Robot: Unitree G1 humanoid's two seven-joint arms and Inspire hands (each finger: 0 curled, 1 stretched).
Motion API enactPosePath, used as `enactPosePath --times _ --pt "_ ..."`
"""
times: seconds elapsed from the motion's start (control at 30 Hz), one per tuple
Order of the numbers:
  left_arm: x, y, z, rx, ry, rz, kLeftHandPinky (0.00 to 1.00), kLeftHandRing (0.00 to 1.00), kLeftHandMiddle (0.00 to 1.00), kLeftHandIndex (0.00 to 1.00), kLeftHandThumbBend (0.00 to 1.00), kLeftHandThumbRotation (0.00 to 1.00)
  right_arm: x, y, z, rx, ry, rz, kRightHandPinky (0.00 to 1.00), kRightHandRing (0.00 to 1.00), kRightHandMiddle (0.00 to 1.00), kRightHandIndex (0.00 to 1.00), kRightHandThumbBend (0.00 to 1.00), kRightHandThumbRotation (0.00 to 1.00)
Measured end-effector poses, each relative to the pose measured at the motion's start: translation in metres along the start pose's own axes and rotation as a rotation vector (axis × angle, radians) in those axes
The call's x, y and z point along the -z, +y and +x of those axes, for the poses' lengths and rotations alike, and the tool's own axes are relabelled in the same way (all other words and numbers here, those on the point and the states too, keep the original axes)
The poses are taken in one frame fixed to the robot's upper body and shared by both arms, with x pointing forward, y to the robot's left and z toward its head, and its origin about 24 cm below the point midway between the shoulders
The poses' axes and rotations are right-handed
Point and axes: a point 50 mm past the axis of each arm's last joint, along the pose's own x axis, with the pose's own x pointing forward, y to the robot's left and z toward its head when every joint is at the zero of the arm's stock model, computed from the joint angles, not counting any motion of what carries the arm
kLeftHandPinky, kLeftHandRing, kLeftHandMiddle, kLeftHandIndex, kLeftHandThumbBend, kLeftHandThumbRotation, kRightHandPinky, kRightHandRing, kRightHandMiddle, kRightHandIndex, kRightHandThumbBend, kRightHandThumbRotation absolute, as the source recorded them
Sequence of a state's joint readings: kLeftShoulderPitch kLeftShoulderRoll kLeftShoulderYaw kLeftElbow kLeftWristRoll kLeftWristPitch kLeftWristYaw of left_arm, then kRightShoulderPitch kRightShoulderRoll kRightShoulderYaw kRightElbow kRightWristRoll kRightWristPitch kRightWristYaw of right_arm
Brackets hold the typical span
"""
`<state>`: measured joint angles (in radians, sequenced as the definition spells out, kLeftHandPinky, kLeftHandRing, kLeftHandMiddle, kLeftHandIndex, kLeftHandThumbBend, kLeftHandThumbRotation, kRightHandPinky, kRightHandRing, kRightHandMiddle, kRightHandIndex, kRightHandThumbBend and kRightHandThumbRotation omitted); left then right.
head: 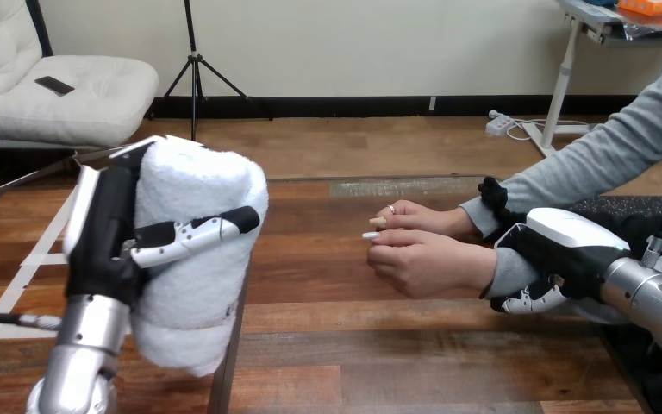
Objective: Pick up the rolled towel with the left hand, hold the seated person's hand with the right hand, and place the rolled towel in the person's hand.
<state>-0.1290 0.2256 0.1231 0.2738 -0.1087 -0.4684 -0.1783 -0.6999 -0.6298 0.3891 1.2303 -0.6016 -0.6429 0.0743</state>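
Observation:
The rolled white towel (196,259) stands upright at the view's left, lifted above the wooden table (379,345). My left hand (108,233) is shut on it, with the thumb lying across its front. At the right, my right hand (569,246) wraps the grey-sleeved wrist of the person's nearer hand (422,261); its fingers (527,300) curl under the sleeve. That hand hangs loosely curled over the table's middle. The person's farther hand (414,217) rests just behind it, touching it. A wide gap separates the towel from both of the person's hands.
A seam (224,379) between two tabletops runs under the towel. White tape strips (19,280) cross the table at the far left. A dark mat (608,205) lies at the table's right, behind the person's arms.

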Motion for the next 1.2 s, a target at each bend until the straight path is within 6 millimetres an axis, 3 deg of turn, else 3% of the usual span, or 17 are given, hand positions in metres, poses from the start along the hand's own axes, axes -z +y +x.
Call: enactPosePath --times 1.2 --pt "0.046 -0.015 0.04 0.035 0.192 -0.061 0.31 0.33 0.39 0.41 0.58 0.0 0.0 0.0 0.0 -0.008 0.002 -0.001 0.27 0.31 0.37 0.37 0.45 0.23"
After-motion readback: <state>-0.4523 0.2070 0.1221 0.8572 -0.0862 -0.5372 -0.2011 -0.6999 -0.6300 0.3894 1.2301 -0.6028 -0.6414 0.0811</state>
